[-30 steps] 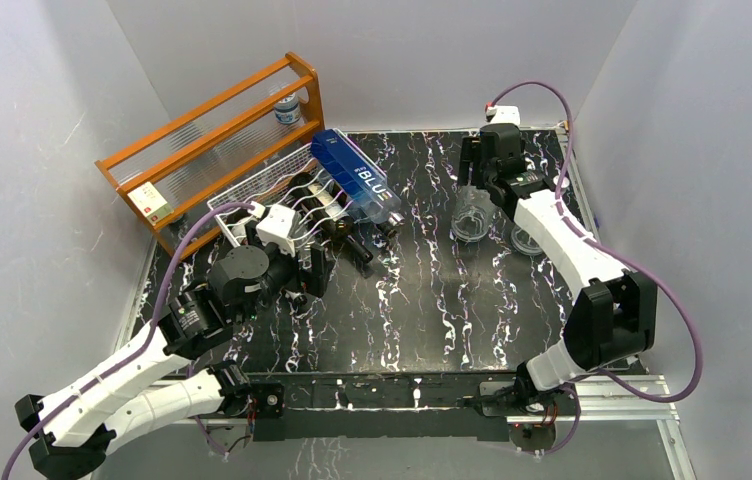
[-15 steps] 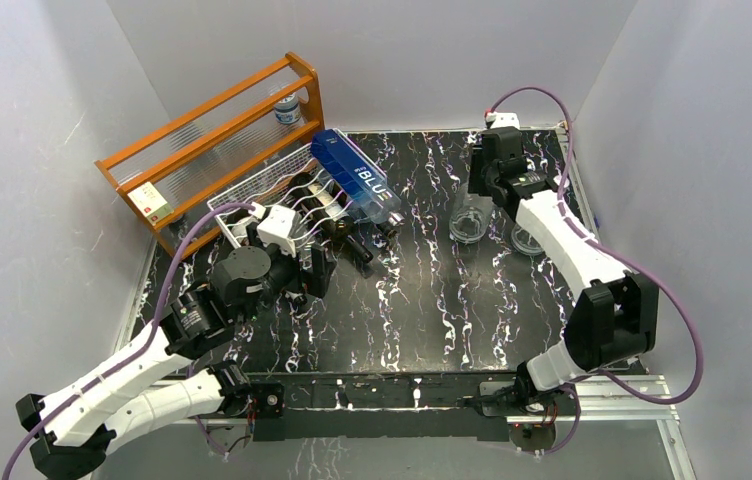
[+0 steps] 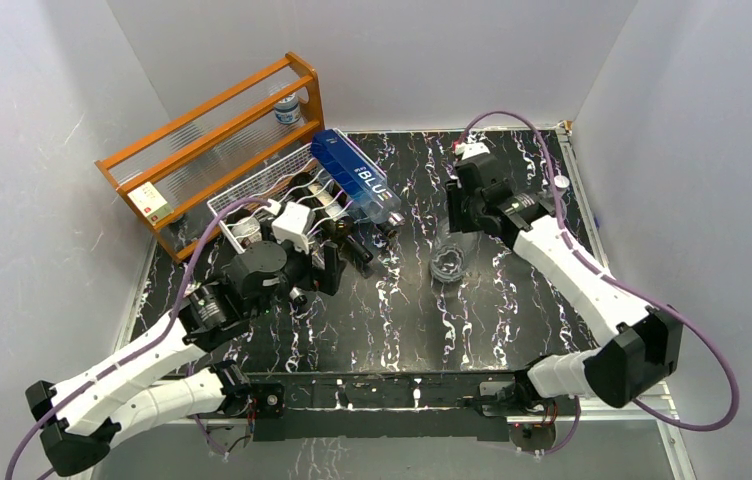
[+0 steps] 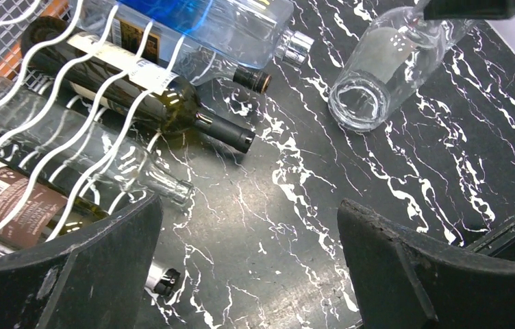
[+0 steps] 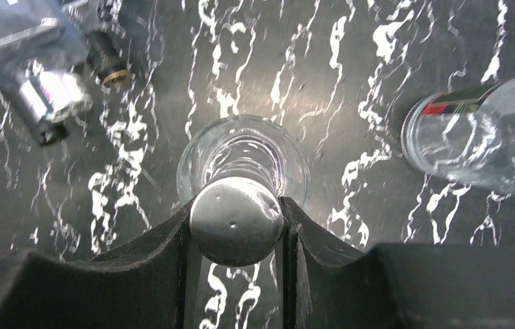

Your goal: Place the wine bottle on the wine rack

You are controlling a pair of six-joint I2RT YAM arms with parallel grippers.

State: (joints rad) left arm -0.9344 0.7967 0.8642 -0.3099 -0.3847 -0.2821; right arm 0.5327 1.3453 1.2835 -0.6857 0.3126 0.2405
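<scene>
My right gripper (image 5: 236, 223) is shut on the silver cap of a clear glass wine bottle (image 5: 244, 157), which hangs upright below it over the black marbled table. In the top view this bottle (image 3: 447, 262) is mid-table under the right gripper (image 3: 455, 225). The white wire wine rack (image 3: 252, 190) lies to the left with several bottles in its wavy cradles (image 4: 70, 103), among them a dark labelled one (image 4: 138, 89) and a blue one (image 3: 357, 180). My left gripper (image 4: 251, 267) stands open over bare table just in front of the rack; the held bottle (image 4: 378, 75) shows at its upper right.
An orange wooden shelf frame (image 3: 212, 130) stands behind the rack at the back left. Another clear bottle with a red and green label (image 5: 474, 144) is on the table right of the held one. Grey walls close in the table on three sides.
The right gripper has shut on the clear bottle's cap and carried it left and nearer, away from the other clear bottle. The left arm has shifted slightly right.
</scene>
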